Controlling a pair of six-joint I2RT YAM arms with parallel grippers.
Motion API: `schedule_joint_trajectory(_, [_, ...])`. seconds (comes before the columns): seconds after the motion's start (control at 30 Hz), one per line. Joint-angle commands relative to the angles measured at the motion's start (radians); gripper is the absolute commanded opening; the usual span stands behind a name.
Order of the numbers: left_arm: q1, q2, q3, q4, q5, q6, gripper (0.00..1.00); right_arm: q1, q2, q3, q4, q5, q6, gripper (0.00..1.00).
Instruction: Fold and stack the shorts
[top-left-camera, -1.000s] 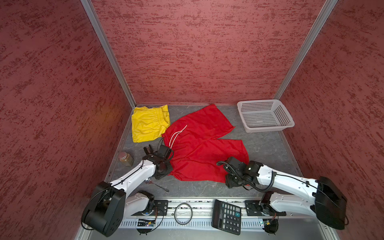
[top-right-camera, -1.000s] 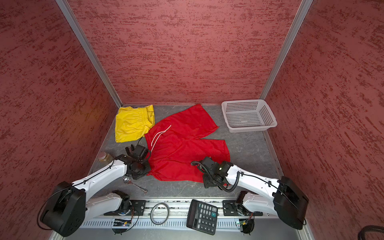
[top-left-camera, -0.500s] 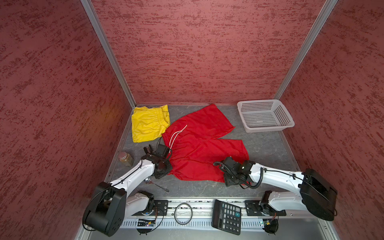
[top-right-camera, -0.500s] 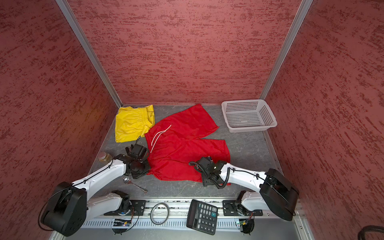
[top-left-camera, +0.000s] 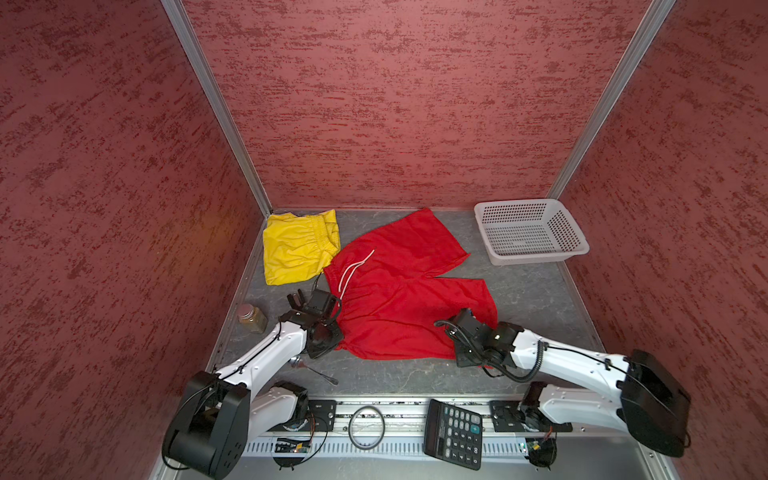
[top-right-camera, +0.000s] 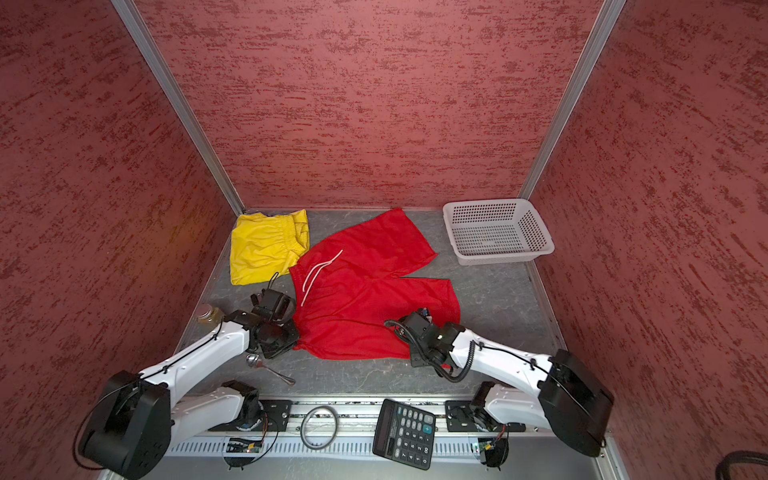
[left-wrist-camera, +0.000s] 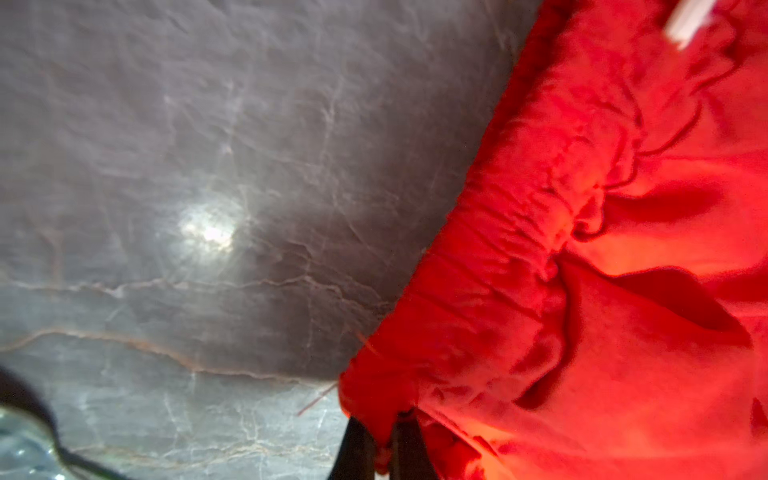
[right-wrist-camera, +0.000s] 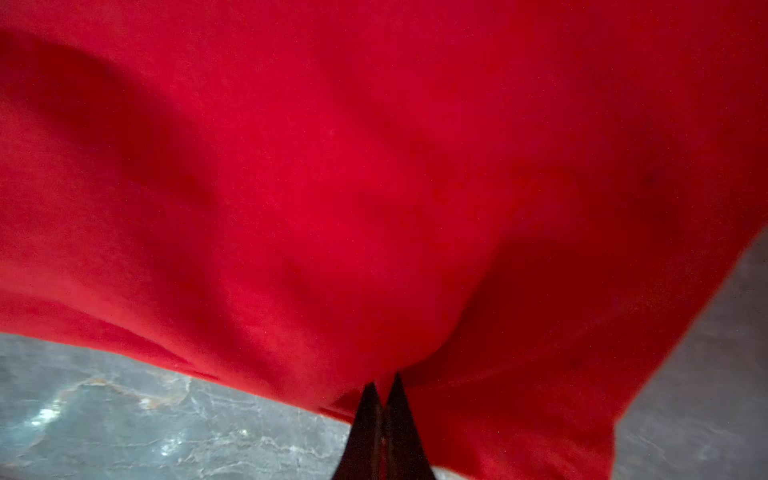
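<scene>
We're gripping the bright red thin-fabric shorts (top-left-camera: 399, 291) at two pts on the near edge. The left tool (left-wrist-camera: 383, 436) is sitting clamped on the near end of the gathered waistband. The right tool (right-wrist-camera: 384, 401) is sitting pinched together on the near hem corner of the front leg. Both wrist views are showing red cloth caught betw. the dark tips.

Step in hand, as we're judging it: the lengthwise fold, near half over far half. To do it well, we're aiming to raise both tools together at equal height. That's keeping the near edge taut so the thin cloth isn't sagging or bunching. Then we're carrying it toward the back wall & laying waistband end on waistband end. The far leg is splaying off toward the back, so the hems prob. aren't going to meet w/o a tidy-up. The white drawstring (top-left-camera: 353, 270) is lying loose on top; we're wanting it trapped inside the fold.

The red pair is lying flat mid grey marbled worktop (top-left-camera: 536, 299), long axis running left–right. The waistband is pointing at the left arm, legs pointing right, the far leg angling toward the white perforated plastic basket (top-left-camera: 540, 257). The bright yellow thin-fabric shorts (top-left-camera: 297, 249) are lying in the back-left corner, right beside the waistband's far end; touching or not, we can't tell.
</scene>
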Motion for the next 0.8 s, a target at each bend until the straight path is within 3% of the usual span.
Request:
schedule_joint_trajectory(0.0, [0.029,-0.048,-0.012,-0.055,-0.037,0.014,0.0,-0.081,-0.082,0.012,-0.091,0.041,0.016,0.05])
schedule_joint_trajectory(0.3, [0.051,-0.158,0.069,-0.152,-0.019,0.008,0.0,-0.245,-0.136,0.163,-0.105,0.018,-0.092,0.02])
schedule_joint_trajectory(0.57, [0.055,-0.242,0.29,-0.273,-0.029,0.018,0.0,-0.359,0.006,0.434,-0.067,0.052,-0.276,0.02])
schedule_joint_trajectory(0.77, [0.067,-0.152,0.464,-0.242,-0.042,0.06,0.0,-0.439,0.18,0.643,0.07,-0.003,-0.374,0.04])
